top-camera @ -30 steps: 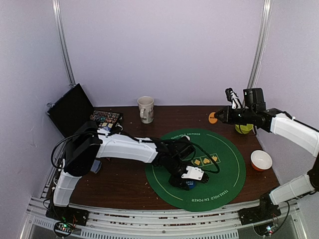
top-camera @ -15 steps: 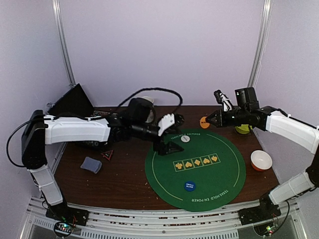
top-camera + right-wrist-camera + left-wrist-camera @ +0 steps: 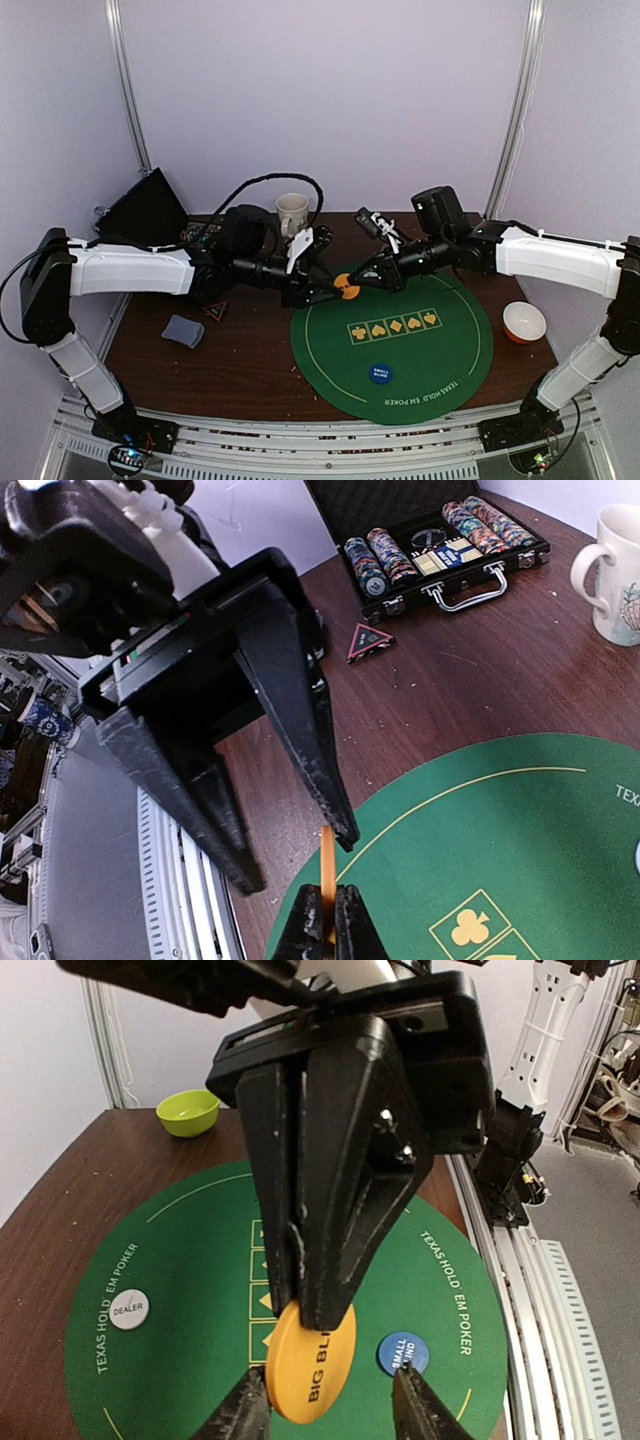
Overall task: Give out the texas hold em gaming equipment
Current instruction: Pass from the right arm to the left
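**Ann:** The right tool is clamping the orange Big Blind button by its rim, its jaws narrowed right down onto the disc. The button is hanging upright in the air over the far-left edge of the green poker mat.

**Raj:** And the left tool is facing it head-on, jaws spread wide, one finger on each side of that button. Whether those fingers are touching the disc, I cannot tell.

**Ann:** Down on the felt, the blue Small Blind button is lying flat near the mat's front edge. The white Dealer button is lying flat on the mat too, well apart from the blue one.

**Raj:** At the far-left of the worktop the chip case is sitting open, with striped chip stacks lined up inside. A small triangular marker is resting just in front of it.

**Ann:** The grey-blue deck of cards is lying on the bare wood, left of the mat.

**Raj:** A beige mug is standing at the back. A yellow-green bowl is sitting beyond the mat, and an orange-and-white bowl is sitting just beside its right edge.
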Tool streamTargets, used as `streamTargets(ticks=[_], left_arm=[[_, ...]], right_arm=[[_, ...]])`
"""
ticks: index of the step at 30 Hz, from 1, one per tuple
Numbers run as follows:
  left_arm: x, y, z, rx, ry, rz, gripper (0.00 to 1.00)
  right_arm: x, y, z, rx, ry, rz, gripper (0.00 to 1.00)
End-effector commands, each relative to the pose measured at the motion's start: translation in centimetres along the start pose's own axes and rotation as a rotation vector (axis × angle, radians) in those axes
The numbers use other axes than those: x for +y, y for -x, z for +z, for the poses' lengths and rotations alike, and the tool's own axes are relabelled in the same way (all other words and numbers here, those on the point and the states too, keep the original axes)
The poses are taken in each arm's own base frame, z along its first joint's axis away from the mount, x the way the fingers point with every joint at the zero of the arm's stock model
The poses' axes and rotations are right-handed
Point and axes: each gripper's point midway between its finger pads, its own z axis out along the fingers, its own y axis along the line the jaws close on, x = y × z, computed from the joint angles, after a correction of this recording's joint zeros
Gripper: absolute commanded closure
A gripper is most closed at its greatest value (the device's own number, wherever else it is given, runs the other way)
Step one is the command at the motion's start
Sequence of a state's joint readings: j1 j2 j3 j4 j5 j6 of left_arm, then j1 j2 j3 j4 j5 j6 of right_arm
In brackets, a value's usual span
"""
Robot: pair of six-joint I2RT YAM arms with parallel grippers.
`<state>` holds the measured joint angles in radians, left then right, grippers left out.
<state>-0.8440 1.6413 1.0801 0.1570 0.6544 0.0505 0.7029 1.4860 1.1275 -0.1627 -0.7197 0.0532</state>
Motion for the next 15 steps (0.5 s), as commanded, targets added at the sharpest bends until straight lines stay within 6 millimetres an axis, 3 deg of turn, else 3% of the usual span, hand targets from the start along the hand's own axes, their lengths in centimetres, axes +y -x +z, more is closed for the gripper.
streamTargets(ticks=[1,4,8,11,13,15], left_arm=[[-1.0,2.5,-1.0,-0.08,-0.041,0.074,0.69],[-1.1,2.5,-0.9,-0.079,-0.046,0.086,1.0],[-0.6,2.5,-1.3,-0.071,-0.002,0.087,1.0],[1.7,1.9,-2.0,-0.028,0.15,0.057,1.0],[4.0,0.6,-2.8,0.037,0.281,0.014,1.0],[6.3,-0.7,-4.4,0.084,0.398,-0.043,1.0]], right_arm=[[1.9,2.9,0.0,-0.075,0.067,-0.085,1.0],[2.1,2.9,0.2,-0.075,0.072,-0.086,1.0],[0.9,2.9,0.1,-0.072,-0.001,-0.057,1.0],[-3.4,1.8,-0.3,-0.028,-0.246,0.046,0.6],[-6.4,-0.8,-1.3,0.059,-0.437,0.142,0.45],[-7.7,-3.6,-2.0,0.141,-0.556,0.236,0.3]])
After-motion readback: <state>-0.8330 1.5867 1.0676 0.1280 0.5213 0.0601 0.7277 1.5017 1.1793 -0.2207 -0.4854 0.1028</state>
